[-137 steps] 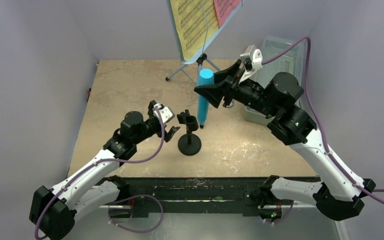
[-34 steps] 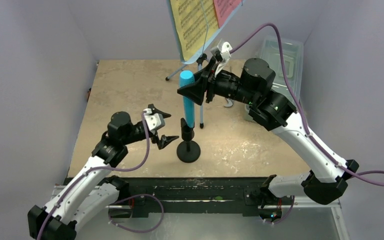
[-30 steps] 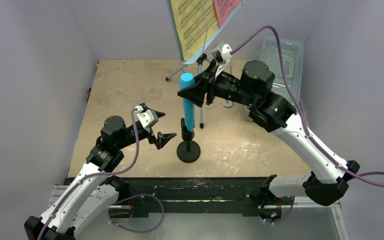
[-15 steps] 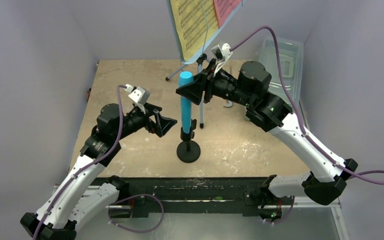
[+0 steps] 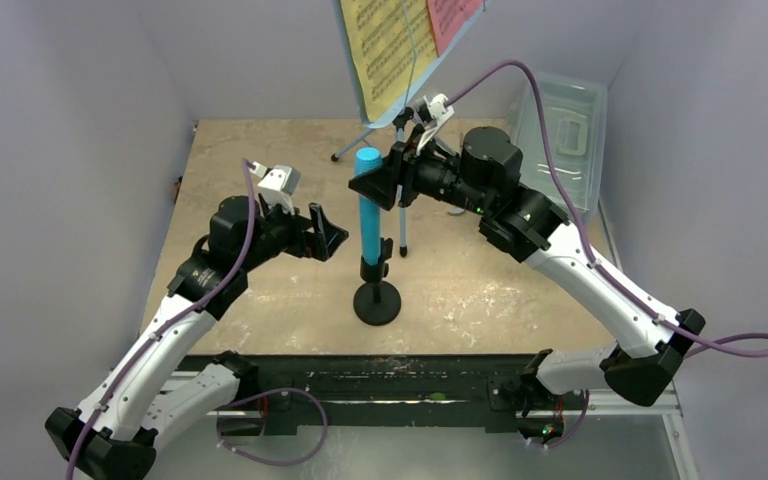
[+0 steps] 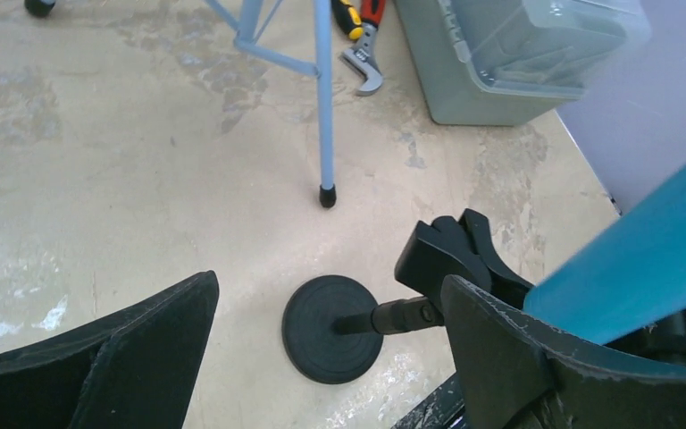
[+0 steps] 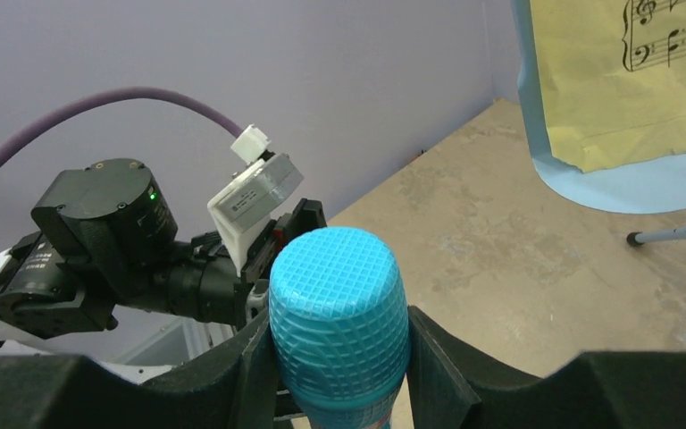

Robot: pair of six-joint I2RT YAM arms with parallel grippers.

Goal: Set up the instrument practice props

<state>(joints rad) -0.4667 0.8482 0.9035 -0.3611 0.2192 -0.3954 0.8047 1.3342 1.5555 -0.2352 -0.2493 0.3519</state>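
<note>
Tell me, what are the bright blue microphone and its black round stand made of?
The cyan microphone: probably matte plastic or foam; its domed head shows a moulded grid. The black round-base mic stand: matte plastic or painted metal, unclear; base has faint rings, no shine.

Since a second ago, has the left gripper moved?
Yes. In the top view the left gripper has shifted up the picture, away from the mic stand base, and now sits level with the cyan microphone, left of it.
</note>
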